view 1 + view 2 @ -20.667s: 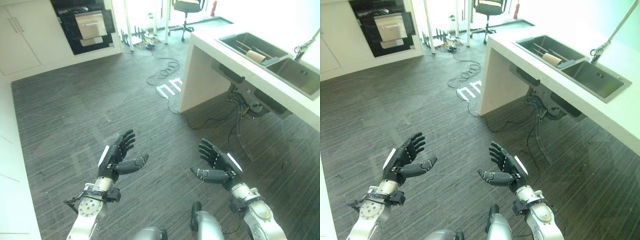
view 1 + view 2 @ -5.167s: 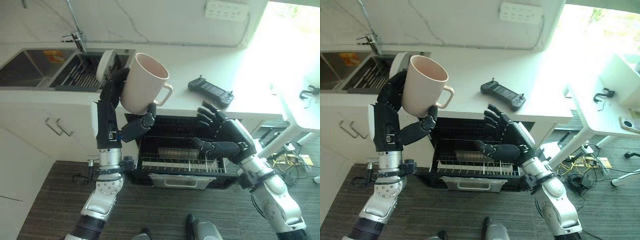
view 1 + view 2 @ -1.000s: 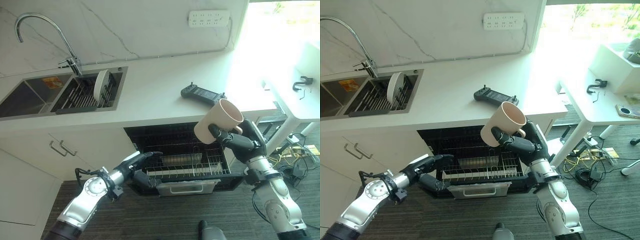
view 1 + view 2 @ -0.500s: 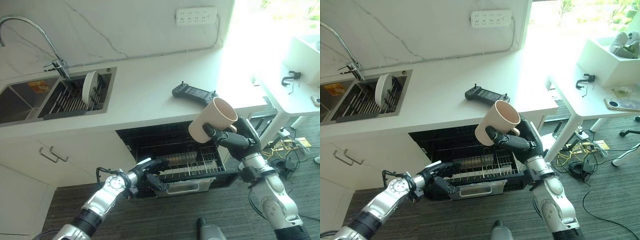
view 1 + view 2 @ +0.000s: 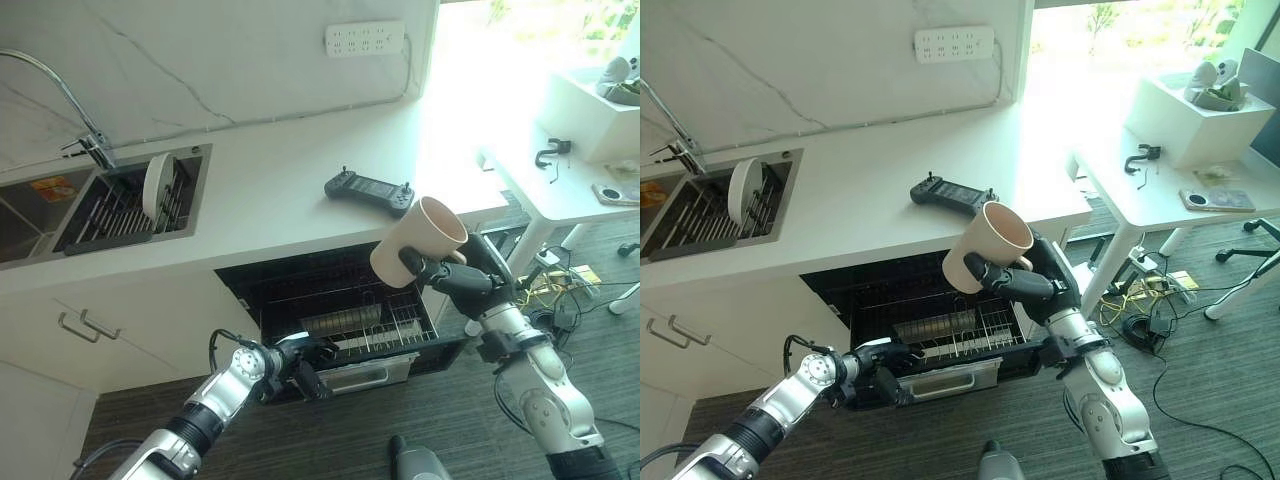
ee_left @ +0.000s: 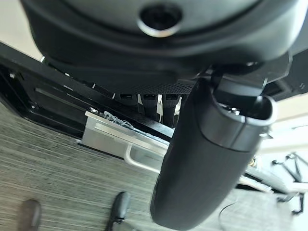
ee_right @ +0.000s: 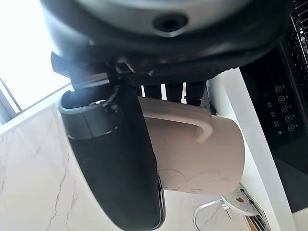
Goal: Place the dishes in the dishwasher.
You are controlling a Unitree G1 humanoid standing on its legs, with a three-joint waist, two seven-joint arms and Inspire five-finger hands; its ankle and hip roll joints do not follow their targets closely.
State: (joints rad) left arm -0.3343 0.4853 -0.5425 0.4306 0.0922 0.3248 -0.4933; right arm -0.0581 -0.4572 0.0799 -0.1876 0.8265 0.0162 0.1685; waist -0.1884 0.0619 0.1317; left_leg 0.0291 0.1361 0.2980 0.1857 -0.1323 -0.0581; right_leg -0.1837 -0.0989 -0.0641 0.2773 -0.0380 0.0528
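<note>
Above the open dishwasher (image 5: pixel 330 300), a tilted beige mug (image 5: pixel 415 243) in curled right-hand fingers (image 5: pixel 425 268); left fingers' state unclear.

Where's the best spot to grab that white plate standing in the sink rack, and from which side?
Probably the top rim of the plate, from above. It stands on edge between the bars of the rack inside the sink, so its lower half is hemmed in while the upper edge sticks up free; thumb on one face, fingers on the other, then lift straight up.
</note>
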